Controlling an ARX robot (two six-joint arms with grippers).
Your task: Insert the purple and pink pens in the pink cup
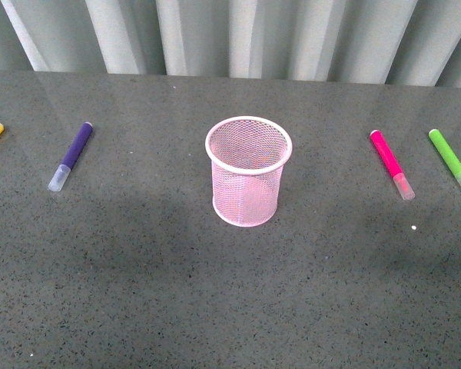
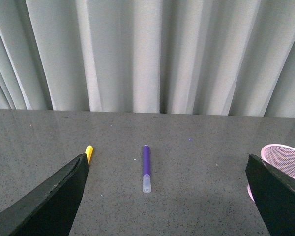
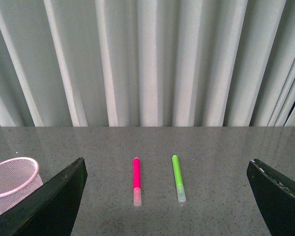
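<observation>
Pink cup (image 1: 247, 192) stands upright mid-counter (image 1: 230, 307). Purple pen (image 1: 71, 155) lies flat well to its left, pink pen (image 1: 391, 164) flat well to its right, near a green marker (image 1: 451, 161). Left end effector (image 2: 166, 162) and right end effector (image 3: 167, 161) both have fingers spread wide apart, touching neither pen.

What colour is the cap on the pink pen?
Translucent pale, whitish with a pink tint, on the pink pen. It shows best in the front view.

Front: raised, looking down across counter (image 1: 138, 292) toward curtain (image 1: 215, 31). Wrists: low behind left hand (image 2: 165, 162) and right hand (image 3: 167, 162), same heading, sharing cup (image 1: 246, 192) with front.
</observation>
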